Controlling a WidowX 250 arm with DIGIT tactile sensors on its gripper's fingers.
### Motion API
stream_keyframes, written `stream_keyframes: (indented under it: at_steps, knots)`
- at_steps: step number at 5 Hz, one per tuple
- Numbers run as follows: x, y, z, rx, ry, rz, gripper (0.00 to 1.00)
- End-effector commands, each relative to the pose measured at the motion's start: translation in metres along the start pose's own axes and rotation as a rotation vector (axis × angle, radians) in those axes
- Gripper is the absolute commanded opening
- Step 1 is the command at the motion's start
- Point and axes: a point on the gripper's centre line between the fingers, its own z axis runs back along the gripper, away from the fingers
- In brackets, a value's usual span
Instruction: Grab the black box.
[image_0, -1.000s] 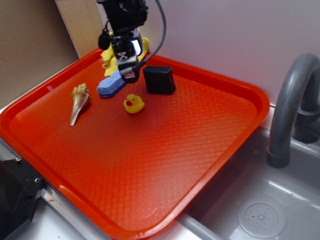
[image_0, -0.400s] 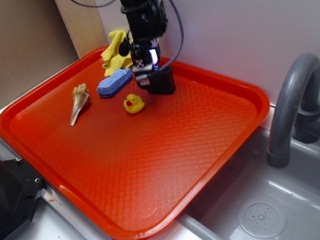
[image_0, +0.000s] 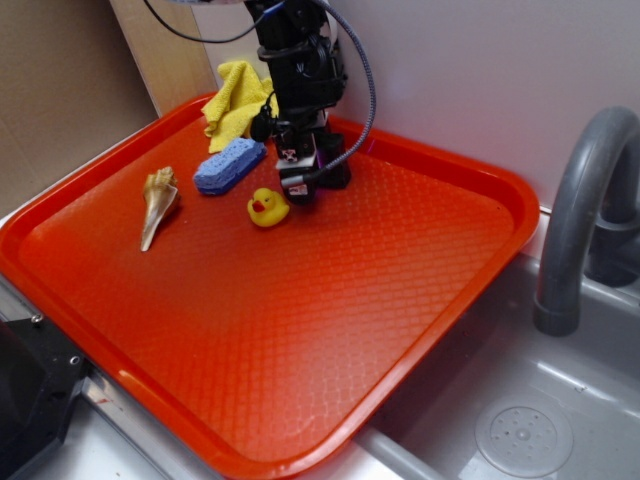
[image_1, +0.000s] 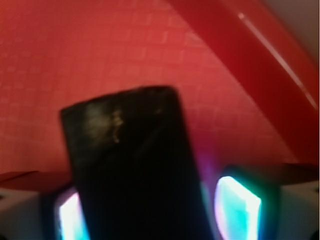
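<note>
The gripper (image_0: 308, 185) stands wide, its fingers (image_1: 239, 205) straddling the black box (image_1: 132, 165) on the red tray (image_0: 420, 300); it should close squarely, staying centred.

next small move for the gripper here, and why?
Probably close the jaws. In the wrist view the black box sits between the two fingers, with a gap still showing on the right side. The gripper is already down at the box on the red tray.
</note>
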Motion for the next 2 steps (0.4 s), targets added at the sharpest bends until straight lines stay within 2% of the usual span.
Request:
stream_keyframes:
  at_steps: [1, 2]
  knots:
    - [-0.001, -0.038, 0.062, 0.153, -0.078, 0.054, 0.0]
    - [-0.026, -0.073, 0.109, 0.158, 0.012, 0.196, 0.0]
